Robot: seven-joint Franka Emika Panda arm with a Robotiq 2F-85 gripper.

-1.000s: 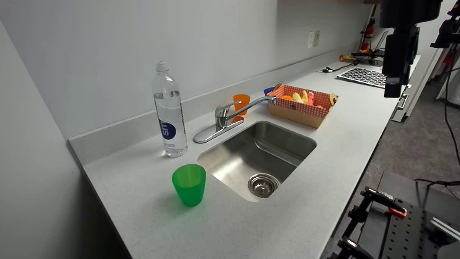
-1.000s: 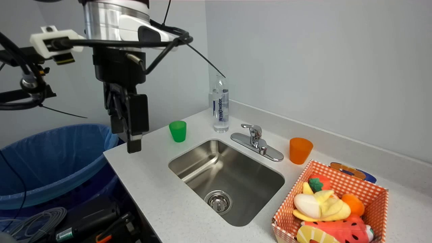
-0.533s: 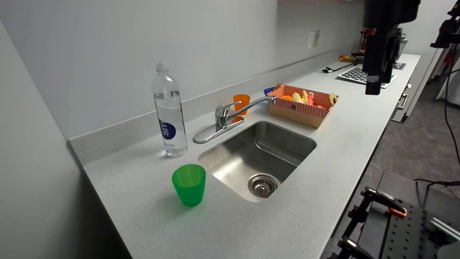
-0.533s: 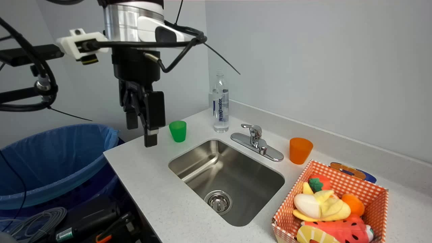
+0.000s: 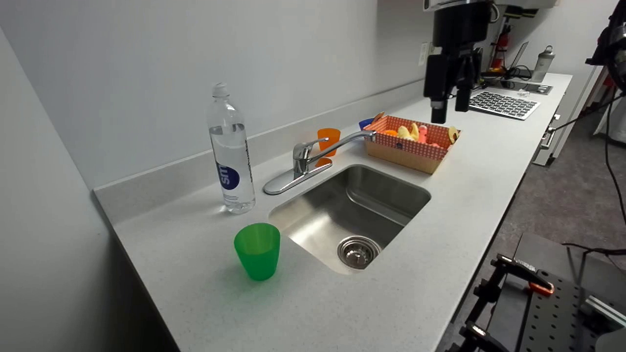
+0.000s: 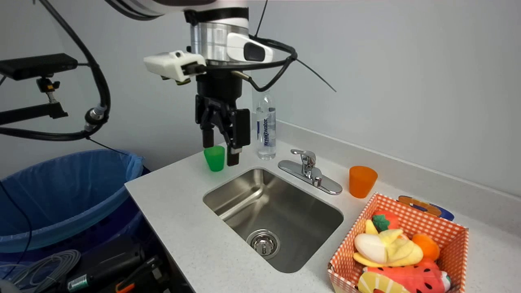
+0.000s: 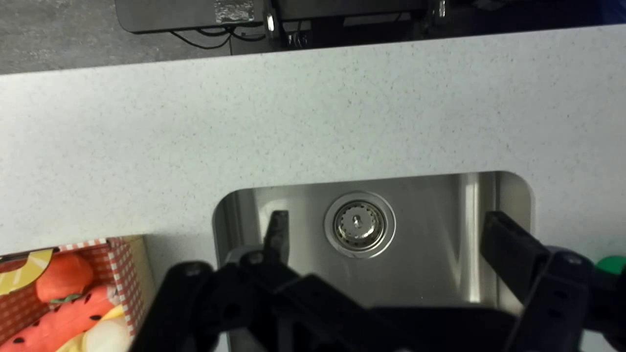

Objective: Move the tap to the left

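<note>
The tap (image 5: 301, 160) is shiny chrome, with a short lever and a long low spout. It stands upright on its plate behind the sink (image 5: 376, 208). In an exterior view its spout points toward the basket; in an exterior view the tap (image 6: 308, 162) is seen almost end-on. My gripper (image 5: 450, 112) is open, points down and holds nothing. It hangs in the air apart from the tap, and also shows in an exterior view (image 6: 221, 151). In the wrist view the sink and drain lie between the fingers (image 7: 386, 216); the tap is mostly hidden behind the gripper there.
A clear water bottle (image 5: 231, 166) and a green cup (image 5: 257, 252) stand beside the sink. An orange cup (image 6: 362, 182) stands behind the tap's plate end. A checked basket (image 6: 346, 249) of soft toy fruit stands near the spout. A wall runs behind the counter.
My gripper has moved sideways over the counter toward the sink, leftward in one picture and rightward in the opposite one. The fingers stay open. The tap, cups, bottle and basket have not moved.
</note>
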